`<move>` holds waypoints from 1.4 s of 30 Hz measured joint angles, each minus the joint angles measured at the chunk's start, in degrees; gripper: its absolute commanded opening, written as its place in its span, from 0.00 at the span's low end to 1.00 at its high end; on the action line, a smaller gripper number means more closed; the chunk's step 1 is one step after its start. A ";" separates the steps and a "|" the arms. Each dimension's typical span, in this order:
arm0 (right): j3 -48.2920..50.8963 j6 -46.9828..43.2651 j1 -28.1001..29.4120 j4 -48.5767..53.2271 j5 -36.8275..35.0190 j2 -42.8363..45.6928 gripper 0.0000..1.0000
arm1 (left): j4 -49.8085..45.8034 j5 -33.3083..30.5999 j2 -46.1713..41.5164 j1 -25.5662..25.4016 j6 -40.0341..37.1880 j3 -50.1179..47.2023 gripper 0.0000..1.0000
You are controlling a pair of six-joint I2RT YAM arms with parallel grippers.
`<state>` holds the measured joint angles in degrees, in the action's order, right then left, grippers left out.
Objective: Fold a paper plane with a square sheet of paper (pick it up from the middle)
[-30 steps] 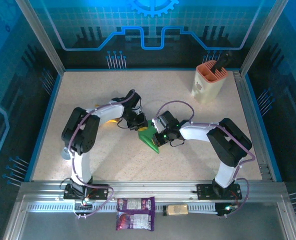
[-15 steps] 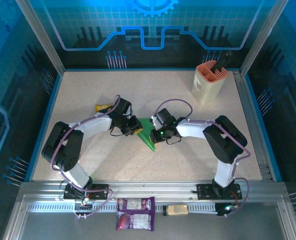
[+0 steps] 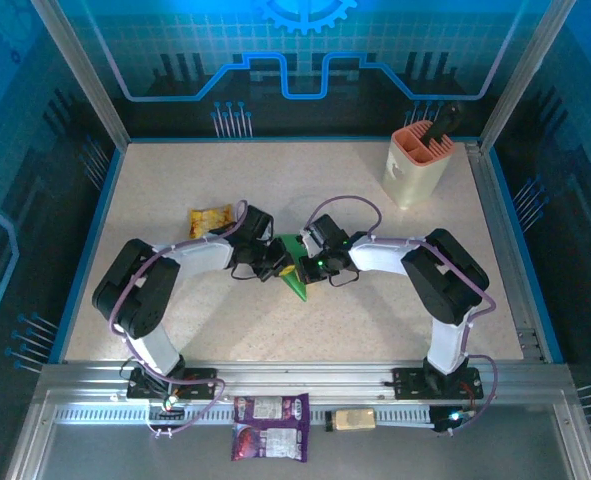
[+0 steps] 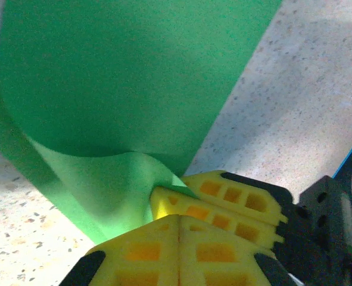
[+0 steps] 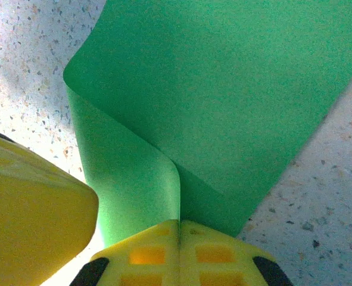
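The square sheet of paper (image 3: 297, 285) is green and partly folded, and it lies mid-table between my two grippers. My right gripper (image 3: 306, 267) is shut on it: in the right wrist view a curled fold of the paper (image 5: 223, 89) runs straight into the closed seam of the right gripper (image 5: 179, 223). My left gripper (image 3: 278, 268) is shut too, tip to tip with the right one. In the left wrist view the left gripper (image 4: 178, 220) has its pads pressed together just behind the right gripper's fingers (image 4: 223, 199). The green paper (image 4: 122, 77) bulges ahead, and none shows in the left seam.
A yellow snack packet (image 3: 211, 220) lies left of the left arm's wrist. A cream and pink holder (image 3: 418, 165) stands at the back right. A purple packet (image 3: 271, 412) rests on the rail (image 3: 305, 385) below the table's near edge.
The left arm has swung down and in toward the paper, uncovering the snack packet, and its jaws have closed. The right gripper and the paper have shifted slightly left and back.
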<state>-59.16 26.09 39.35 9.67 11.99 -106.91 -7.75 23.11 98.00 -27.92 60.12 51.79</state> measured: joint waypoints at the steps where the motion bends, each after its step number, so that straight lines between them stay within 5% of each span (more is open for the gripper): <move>1: -0.20 0.00 0.00 0.20 0.00 -0.07 0.01 | 0.26 -0.04 0.02 0.00 0.24 -0.48 0.06; 26: -1.36 -0.17 0.00 1.44 0.00 -0.72 0.03 | 1.05 -0.90 2.47 0.00 1.44 -2.84 0.05; 42: -3.45 0.28 -0.04 7.52 -1.31 2.05 0.33 | 1.51 -1.03 3.02 0.00 1.44 -2.82 0.04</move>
<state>-62.61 26.37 39.31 17.19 10.68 -104.86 -6.24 22.09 101.01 -27.92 61.56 48.97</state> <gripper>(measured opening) 0.314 0.052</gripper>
